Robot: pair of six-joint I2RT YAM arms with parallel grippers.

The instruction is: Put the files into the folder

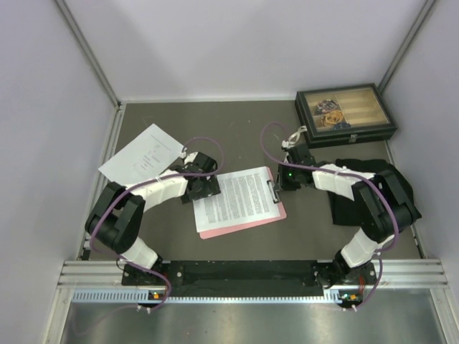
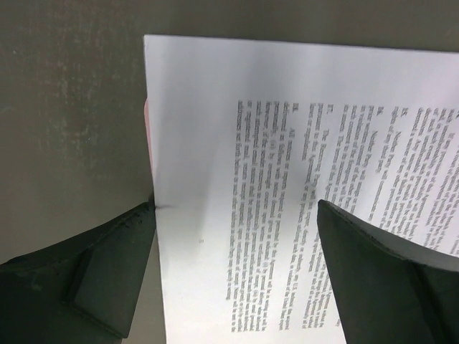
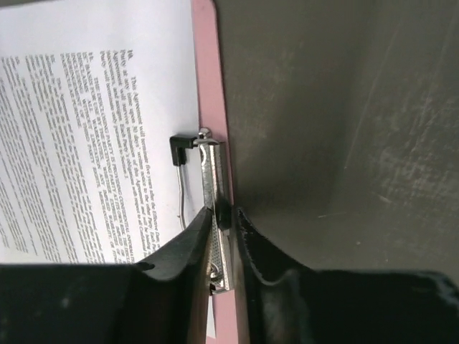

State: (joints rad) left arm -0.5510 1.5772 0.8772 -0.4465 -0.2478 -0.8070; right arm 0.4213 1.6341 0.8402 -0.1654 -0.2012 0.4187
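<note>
The right gripper [image 3: 226, 223] is recorded with its fingers pressed together on the metal clip [image 3: 214, 172], at the short edge of the folder [image 3: 208, 72]. The clip's lever is not pinched between the two pads. Whether the clip's bar is raised off the paper cannot be told.

The left gripper [image 2: 237, 209] is recorded with its fingers spread wide and nothing gripped. One fingertip [image 2: 122, 236] is seen touching the edge of the densely printed sheet [image 2: 215, 107]; the other is held over the printed area. A sliver of pink is visible just beyond that edge.

The densely printed sheet is laid flat on the folder, one short end at the clip. In the top view, pink is exposed along the near long edge and at the clip end.

The sparsely printed sheet [image 1: 141, 154] is found flat on the table [image 1: 237, 129], apart from the folder, to its left and farther back, with its near corner beside the left arm.

A dark box with a glass lid [image 1: 344, 115] is noted at the right rear corner. A black cloth [image 1: 346, 209] is noted beneath the right arm.
</note>
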